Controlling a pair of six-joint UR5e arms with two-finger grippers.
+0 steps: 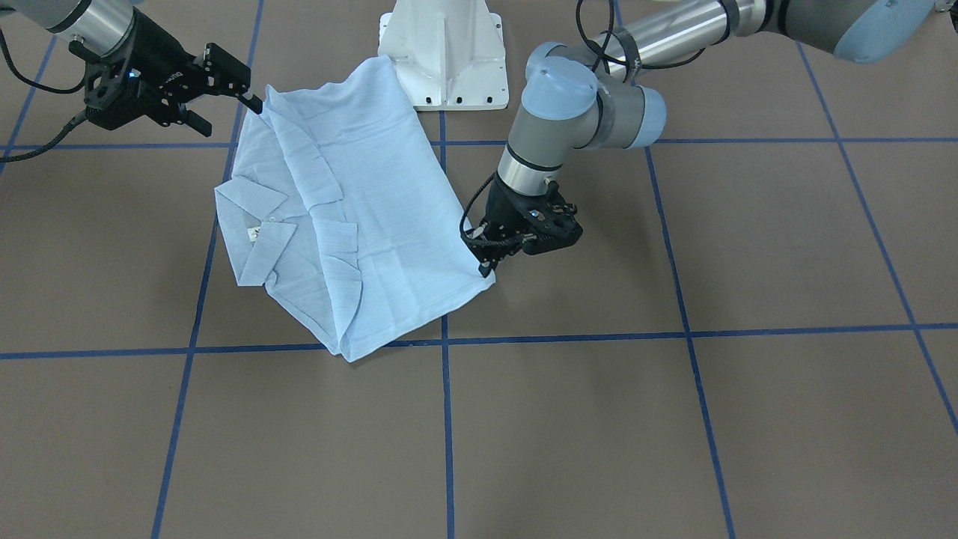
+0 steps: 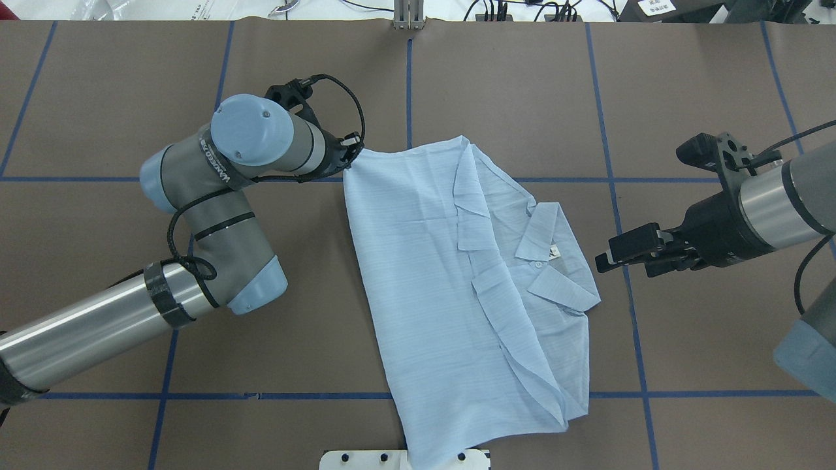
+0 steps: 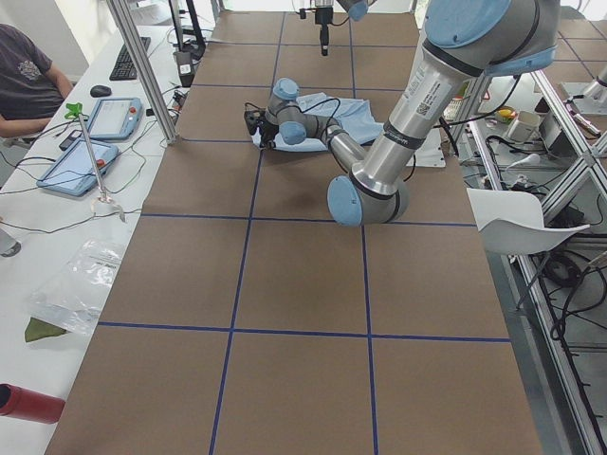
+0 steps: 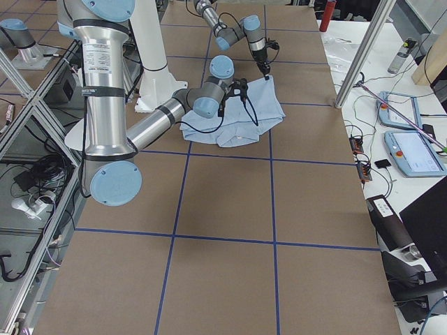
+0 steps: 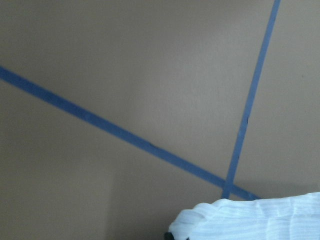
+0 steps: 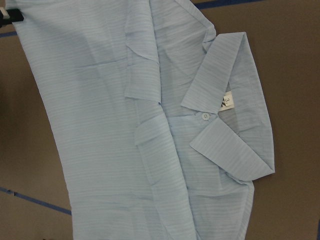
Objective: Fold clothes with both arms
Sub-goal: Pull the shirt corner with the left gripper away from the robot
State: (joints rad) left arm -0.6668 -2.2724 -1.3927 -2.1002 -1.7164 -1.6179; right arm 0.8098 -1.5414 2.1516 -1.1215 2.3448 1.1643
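Left gripper point(image 1: 490, 271), frame centre, pinches shirt point(image 1: 374, 202) corner; right gripper point(image 2: 620, 260) gapes empty. Risk: one-sided pull skews fold, thin corner slips.

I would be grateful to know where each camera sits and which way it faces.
Front-facing: across the table, facing the white base; left arm, right arm, shirt.
Overhead: behind the robot, looking down; both arms; like front-facing, shows left hand pinching shirt's corner.
Exterior left: table's end; left arm near.
Exterior right: opposite end; right arm near.
Left wrist: over table, shirt edge; no arm.
Right wrist: over the collar; no arm.
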